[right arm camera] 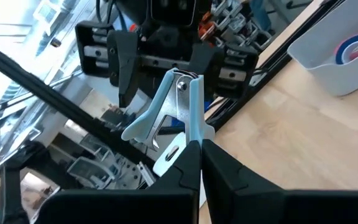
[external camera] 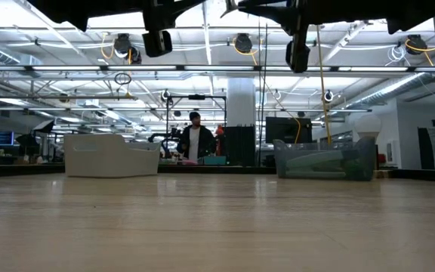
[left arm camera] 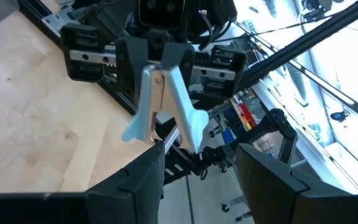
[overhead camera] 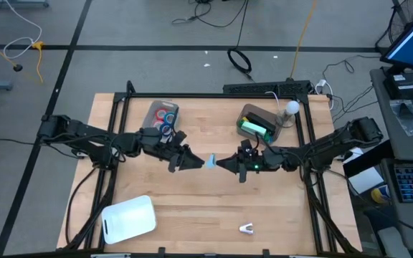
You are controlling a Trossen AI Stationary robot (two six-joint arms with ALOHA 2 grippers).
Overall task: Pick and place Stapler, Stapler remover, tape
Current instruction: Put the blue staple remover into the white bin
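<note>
Remover [overhead camera: 211, 160] hangs mid-air over tabletop [overhead camera: 192, 201], between both end effectors: right [overhead camera: 221, 163] pinched shut on it, left [overhead camera: 198, 162] open astride it.

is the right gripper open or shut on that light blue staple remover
Shut on it: the right gripper pinches the staple remover mid-air, while the left gripper stands open around it.

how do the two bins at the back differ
Contents: the left bin holds red and blue tape, while the right bin holds a green stapler.
Position: the left bin sits beside the left arm, the right bin beside the right arm.
Neighbours: a white ball stands next to the right bin; nothing like it is by the left bin.
Both are small open bins near the table's far edge.
</note>
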